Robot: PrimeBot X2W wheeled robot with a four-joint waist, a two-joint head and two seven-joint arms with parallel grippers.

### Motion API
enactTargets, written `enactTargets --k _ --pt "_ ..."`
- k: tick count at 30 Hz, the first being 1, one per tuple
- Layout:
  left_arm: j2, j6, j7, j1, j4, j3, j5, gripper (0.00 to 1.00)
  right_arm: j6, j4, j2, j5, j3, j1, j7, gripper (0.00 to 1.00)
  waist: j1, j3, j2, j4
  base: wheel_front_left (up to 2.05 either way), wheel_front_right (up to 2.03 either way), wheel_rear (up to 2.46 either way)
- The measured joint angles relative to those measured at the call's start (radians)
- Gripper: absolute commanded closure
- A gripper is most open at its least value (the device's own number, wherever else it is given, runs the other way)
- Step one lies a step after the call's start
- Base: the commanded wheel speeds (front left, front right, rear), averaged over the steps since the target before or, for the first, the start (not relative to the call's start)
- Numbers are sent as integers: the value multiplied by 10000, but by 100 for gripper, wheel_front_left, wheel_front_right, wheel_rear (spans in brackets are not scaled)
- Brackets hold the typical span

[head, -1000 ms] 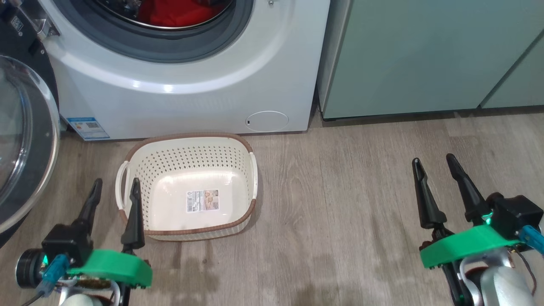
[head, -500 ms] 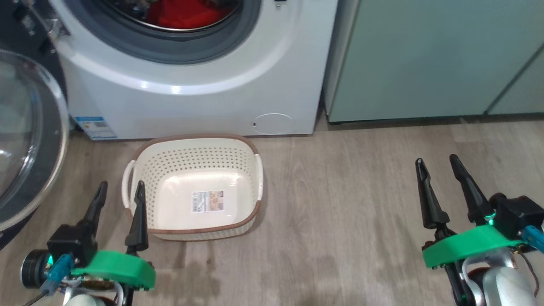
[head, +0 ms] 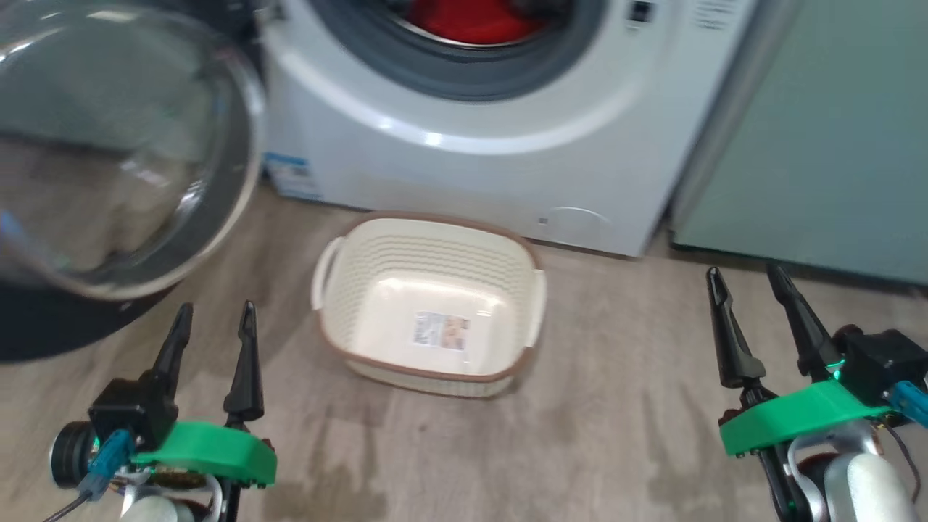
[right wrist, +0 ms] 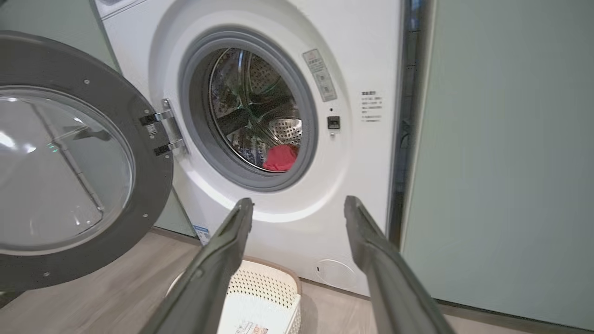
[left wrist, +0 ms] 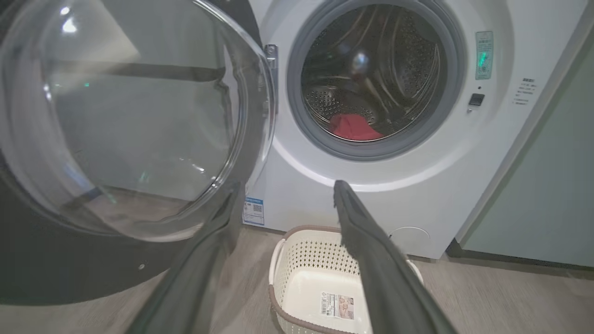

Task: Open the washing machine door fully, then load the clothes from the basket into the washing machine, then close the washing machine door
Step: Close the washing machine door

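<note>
The white washing machine (head: 493,159) (left wrist: 431,185) (right wrist: 362,176) stands with its door (head: 123,145) (left wrist: 134,116) (right wrist: 65,162) swung wide open to the left. Red clothes (head: 471,18) (left wrist: 352,127) (right wrist: 280,157) lie inside the steel drum. On the floor in front sits the cream basket (head: 435,304) (left wrist: 306,260) (right wrist: 264,287), with just a label sticker on its floor. My left gripper (head: 214,319) hovers open at the lower left, left of the basket. At the lower right my right gripper (head: 747,279) is open too, away from the basket. Neither holds anything.
Pale green cabinets (head: 819,145) (right wrist: 501,162) stand right of the washer. Wood-look floor (head: 616,420) spreads between the grippers and right of the basket. The open door overhangs the floor at the left, close above my left gripper.
The whole head view has shifted: washer, basket and door now sit further right, so the camera has turned left. Both grippers stay open at the same spots.
</note>
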Motion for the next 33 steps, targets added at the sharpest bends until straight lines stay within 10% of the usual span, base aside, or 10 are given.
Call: enactTargets --k 16,33 --pt "-94 10 -100 85 65 161 -121 0 0 -48 0 2 228 -2 105 0 0 -163 0 2405 0 0 0" --pt "-161 2 -174 78 130 184 -121 0 0 31 0 2 284 -8 132 0 0 -49 0 2597 0 0 0"
